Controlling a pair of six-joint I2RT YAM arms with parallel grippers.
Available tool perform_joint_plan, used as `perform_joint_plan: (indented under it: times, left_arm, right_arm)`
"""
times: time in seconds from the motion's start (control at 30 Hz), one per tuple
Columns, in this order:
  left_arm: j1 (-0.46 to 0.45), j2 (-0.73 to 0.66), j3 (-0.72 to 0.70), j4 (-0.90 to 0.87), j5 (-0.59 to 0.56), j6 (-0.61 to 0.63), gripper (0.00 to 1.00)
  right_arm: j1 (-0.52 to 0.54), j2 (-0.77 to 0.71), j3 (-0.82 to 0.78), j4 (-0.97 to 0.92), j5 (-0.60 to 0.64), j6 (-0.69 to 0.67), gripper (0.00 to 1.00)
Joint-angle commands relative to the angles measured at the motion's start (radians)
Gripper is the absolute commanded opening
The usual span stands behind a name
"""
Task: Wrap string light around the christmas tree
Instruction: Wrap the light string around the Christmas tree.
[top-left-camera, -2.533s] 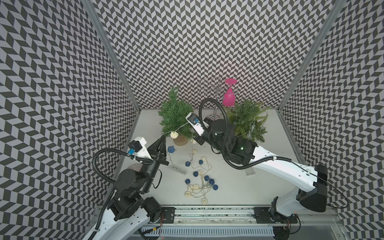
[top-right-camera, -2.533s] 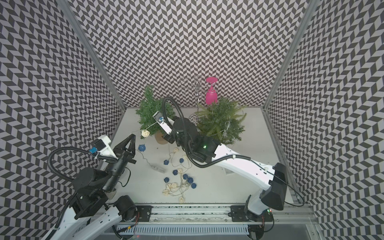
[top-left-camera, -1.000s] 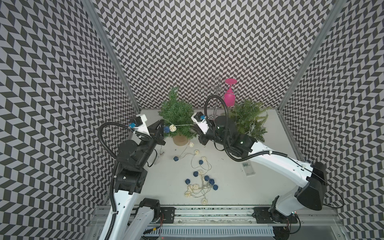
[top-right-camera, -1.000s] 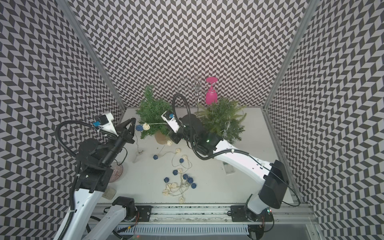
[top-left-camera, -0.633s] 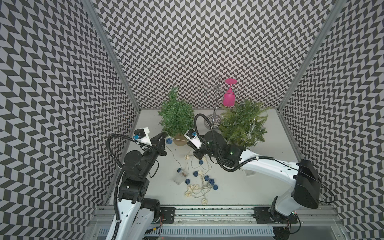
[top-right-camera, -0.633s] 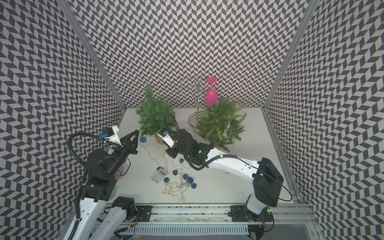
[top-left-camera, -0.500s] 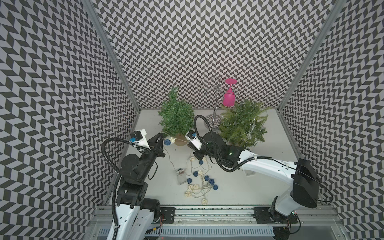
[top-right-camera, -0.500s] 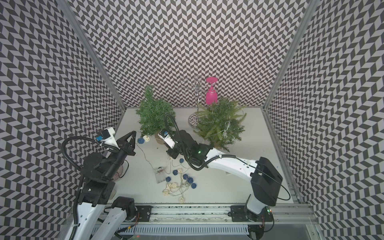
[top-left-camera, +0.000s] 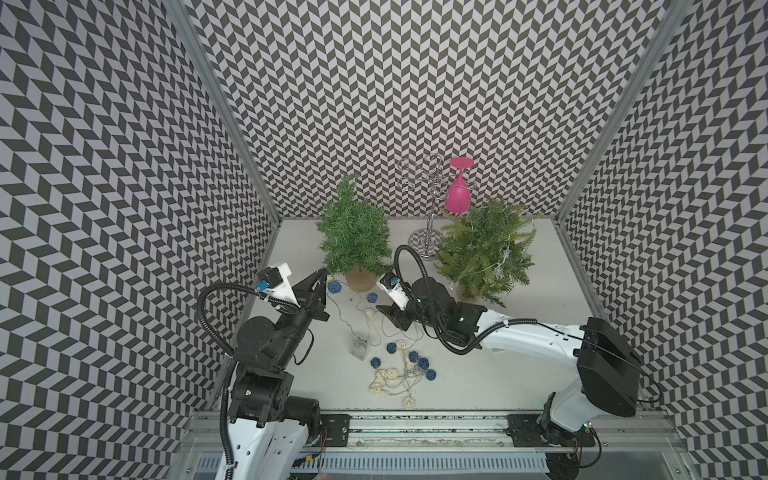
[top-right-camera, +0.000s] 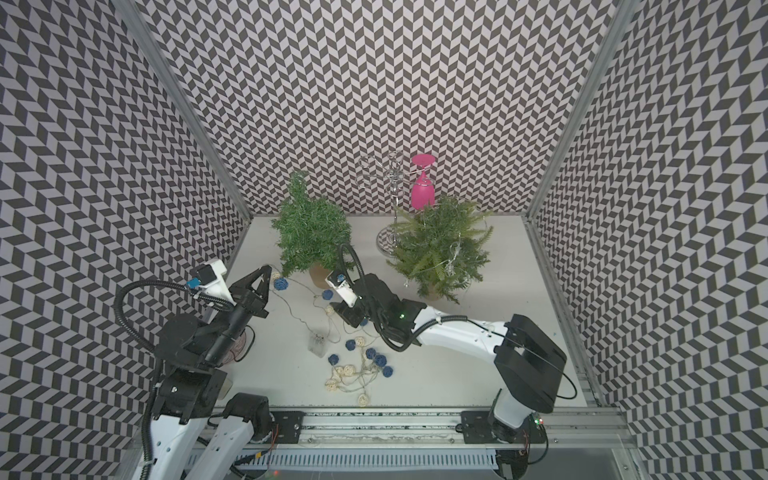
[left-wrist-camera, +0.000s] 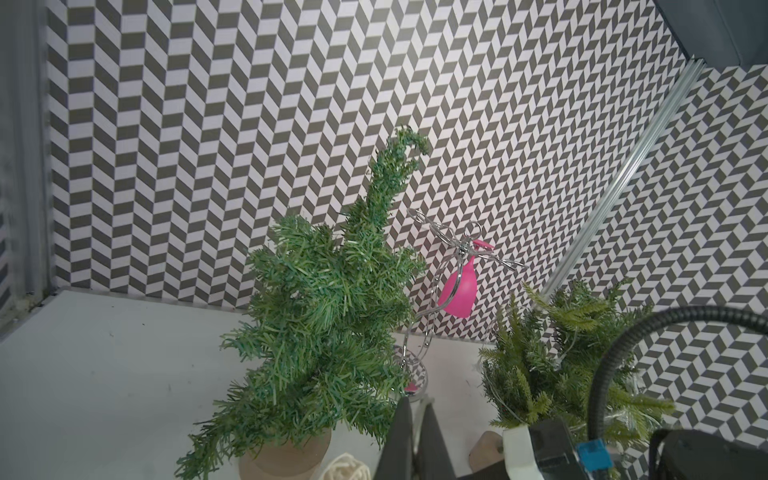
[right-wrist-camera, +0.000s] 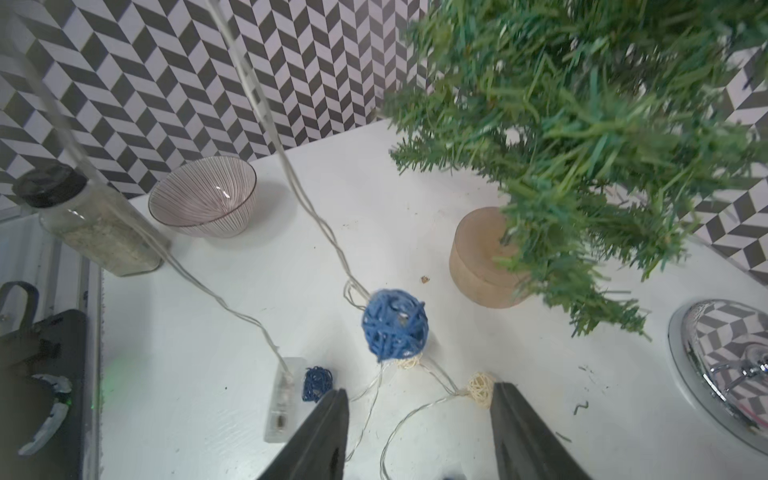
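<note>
string light: mostly heaped on the worktop before the christmas tree, none wound on, one wire raised | left fingers: pinched shut on that wire | right fingers: spread, empty | handling: judged light, limp, tangle-prone (thin wire); best taken beside a ball

Three tall walls papered in a black-and-white chevron pattern enclose the space in both top views. They meet at the back corners behind slanting grey aluminium posts. The flat matte white table is softly and evenly lit. A grey metal rail runs along its near edge.
</note>
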Motion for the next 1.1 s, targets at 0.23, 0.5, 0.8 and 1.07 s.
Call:
perform_joint_plan:
  times: [0.23, 0.5, 0.8, 1.07]
  left_arm:
    - [0.006, -0.012, 0.068, -0.013, 0.032, -0.030, 0.00]
    - [0.006, -0.020, 0.049, -0.011, 0.035, -0.024, 0.00]
    - [0.006, -0.020, 0.045, -0.012, 0.031, -0.018, 0.00]
    - [0.005, -0.047, 0.050, -0.022, 0.034, -0.018, 0.00]
  right_arm:
    - [0.044, 0.046, -0.166, 0.208, -0.044, 0.062, 0.63]
    - [0.098, 0.174, -0.144, 0.314, -0.077, 0.134, 0.71]
    - [0.121, 0.285, -0.116, 0.372, -0.046, 0.156, 0.57]
    - [0.114, 0.326, -0.113, 0.400, -0.019, 0.174, 0.34]
